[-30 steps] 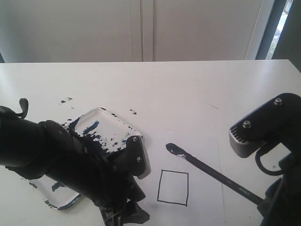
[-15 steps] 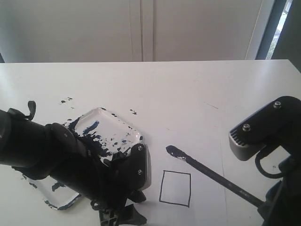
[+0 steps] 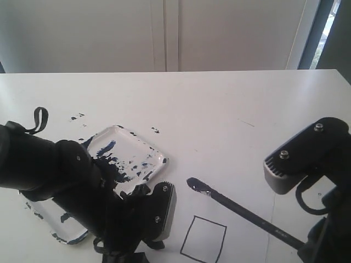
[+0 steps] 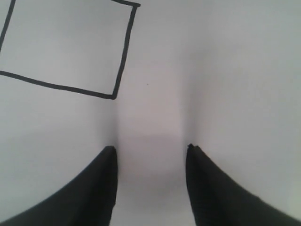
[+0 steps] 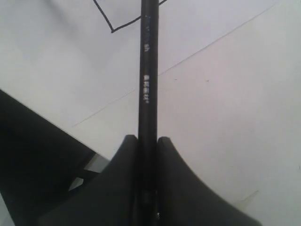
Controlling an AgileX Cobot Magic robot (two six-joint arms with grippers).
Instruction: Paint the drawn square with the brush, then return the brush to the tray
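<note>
- Right fingers [image 5: 126, 157] clamp the brush [image 3: 241, 211]; its bristles are just beside the unpainted square [image 3: 203, 239].
- Left fingers [image 4: 99, 176] apart, empty, over the table [image 3: 219, 109] near the square.
- Tray [image 3: 127, 141] lies left of the square.

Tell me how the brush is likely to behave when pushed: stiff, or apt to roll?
Probably stiff: the brush runs straight from the right tool. Thin and round-looking, it would likely roll if dropped. Its painted tip may smear.

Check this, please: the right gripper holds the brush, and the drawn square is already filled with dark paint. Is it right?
Not fully. The right gripper holds the brush, but the drawn square is white inside, only outlined; the left wrist view shows this.
</note>
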